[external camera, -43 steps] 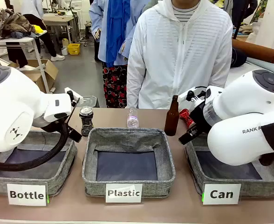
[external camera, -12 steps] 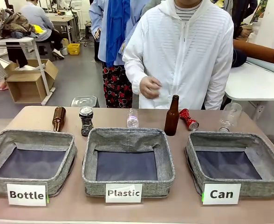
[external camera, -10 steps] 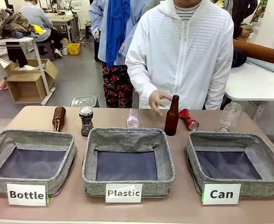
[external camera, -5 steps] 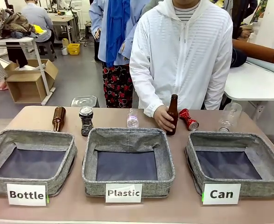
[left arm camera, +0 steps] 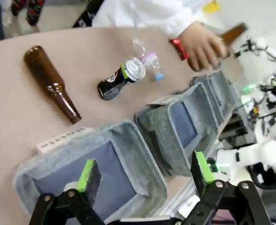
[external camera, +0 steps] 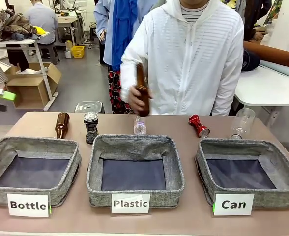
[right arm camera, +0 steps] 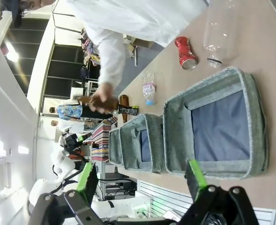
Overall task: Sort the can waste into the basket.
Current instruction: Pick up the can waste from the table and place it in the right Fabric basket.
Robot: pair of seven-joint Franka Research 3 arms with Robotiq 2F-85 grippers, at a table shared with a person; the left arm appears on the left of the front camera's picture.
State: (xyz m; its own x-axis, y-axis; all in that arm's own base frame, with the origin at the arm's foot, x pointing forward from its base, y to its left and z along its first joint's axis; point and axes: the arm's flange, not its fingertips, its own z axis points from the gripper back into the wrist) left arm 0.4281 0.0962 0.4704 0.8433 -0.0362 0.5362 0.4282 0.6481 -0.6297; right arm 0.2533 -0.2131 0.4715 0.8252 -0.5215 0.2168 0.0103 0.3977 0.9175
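Your red can (external camera: 199, 126) lies on its side near the tabletop's (external camera: 193, 216) far edge, just behind the Can basket (external camera: 243, 144). The dark can (external camera: 91, 127) stands behind the Bottle basket's (external camera: 36, 142) far right corner. Left gripper (left arm camera: 145, 169) and right gripper (right arm camera: 140, 178) both gape empty. A hand (external camera: 136, 98) holds a brown bottle (external camera: 141, 78) up, so wait, then pinch the red can's narrow waist.

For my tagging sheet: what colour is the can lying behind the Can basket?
The can is red with silver ends; the front view shows it best.
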